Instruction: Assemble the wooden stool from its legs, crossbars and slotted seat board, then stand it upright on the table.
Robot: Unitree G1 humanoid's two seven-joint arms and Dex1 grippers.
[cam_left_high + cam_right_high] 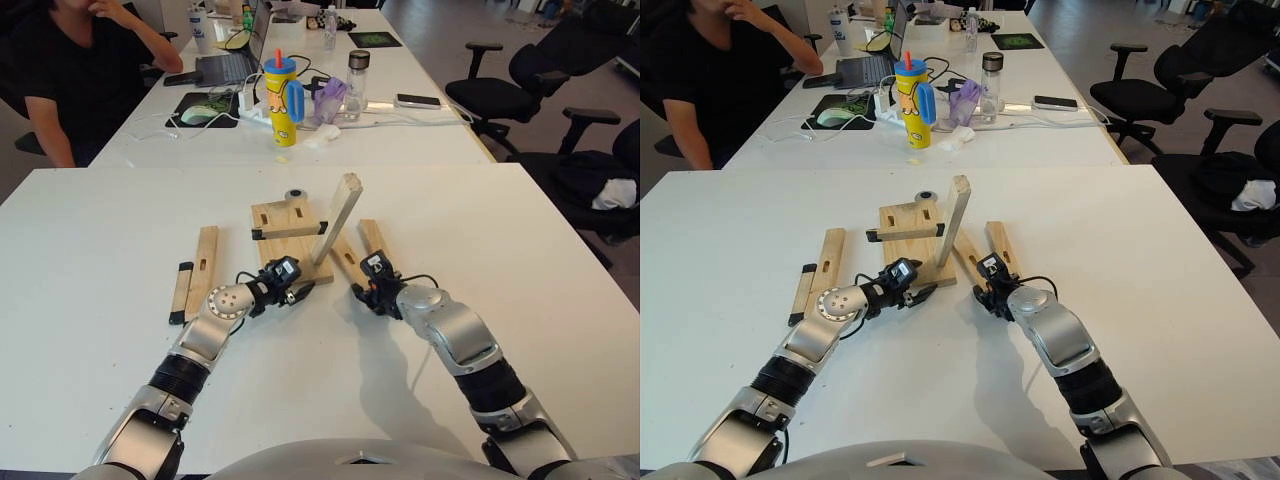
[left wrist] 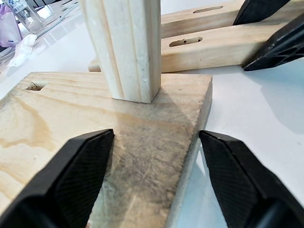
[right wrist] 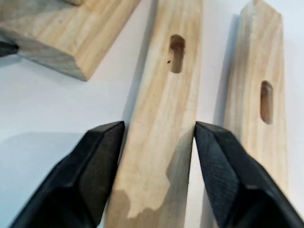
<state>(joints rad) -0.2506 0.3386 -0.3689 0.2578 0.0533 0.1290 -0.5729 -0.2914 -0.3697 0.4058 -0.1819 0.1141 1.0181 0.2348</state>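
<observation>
Right fingers point(image 3: 95, 175) — knurled black — straddle slotted wooden leg point(image 3: 161, 118).

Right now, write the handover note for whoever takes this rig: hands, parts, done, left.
Left hand: open, fingers astride the near corner of the seat board.
Right hand: open, fingers either side of a slotted leg lying flat; a second leg lies beside it.
Parts: a standing leg leans on the board, a crossbar juts from that leg above the board; a spare leg and a loose crossbar lie to the left.
Done: one leg placed.
Left: three legs, crossbars, standing the stool up.
</observation>
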